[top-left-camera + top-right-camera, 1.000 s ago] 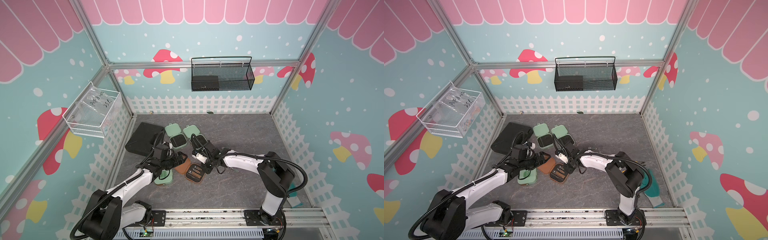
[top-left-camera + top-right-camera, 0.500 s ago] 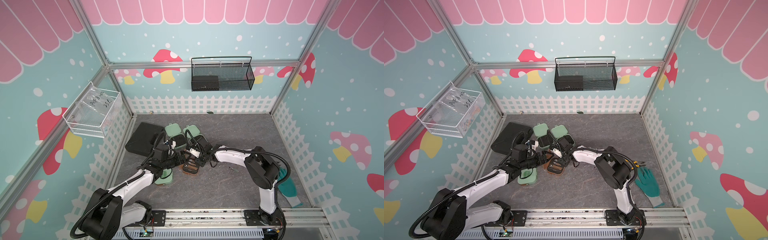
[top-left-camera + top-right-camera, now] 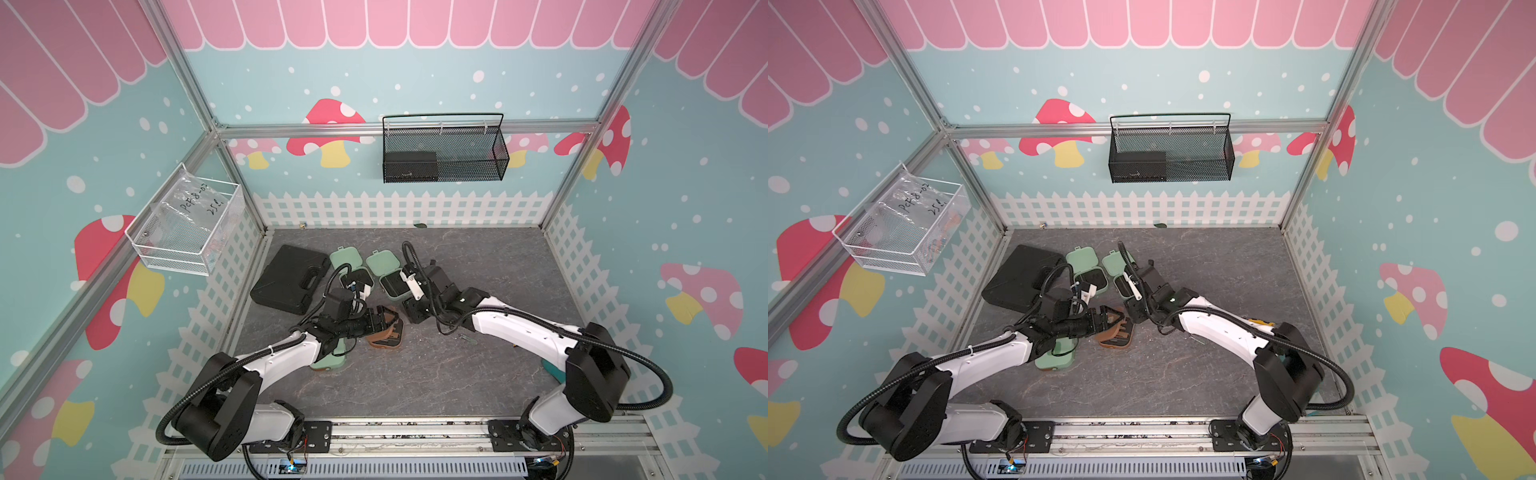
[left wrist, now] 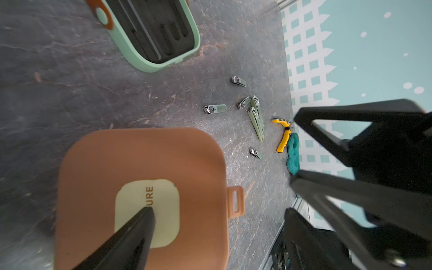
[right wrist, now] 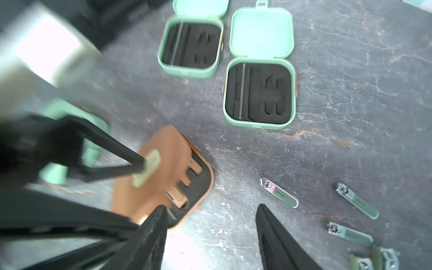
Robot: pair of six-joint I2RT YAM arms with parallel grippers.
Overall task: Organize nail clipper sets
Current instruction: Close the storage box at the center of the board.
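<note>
- Our left gripper [image 3: 387,319] had its jaws spread wide with nothing clamped. One fingertip [image 4: 145,218] sat on the label [image 4: 164,205] of the brown case [image 4: 140,159].
- That case lay mid-mat [image 3: 478,270], lid half raised as far as we could tell from a blurry wrist shot.
- Right gripper [image 5: 210,208] hung just beside it, jaws apart, empty.
- Two mint cases [image 5: 259,93] lay open behind, with loose clippers [image 5: 278,192] nearby.

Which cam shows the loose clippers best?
Left wrist: the whole scatter of loose clippers is in frame with nothing in front, though small. The right wrist view shows three up close, with the rest cut off at the frame edge. In both top views the right arm covers nearly all; one small piece shows.
</note>
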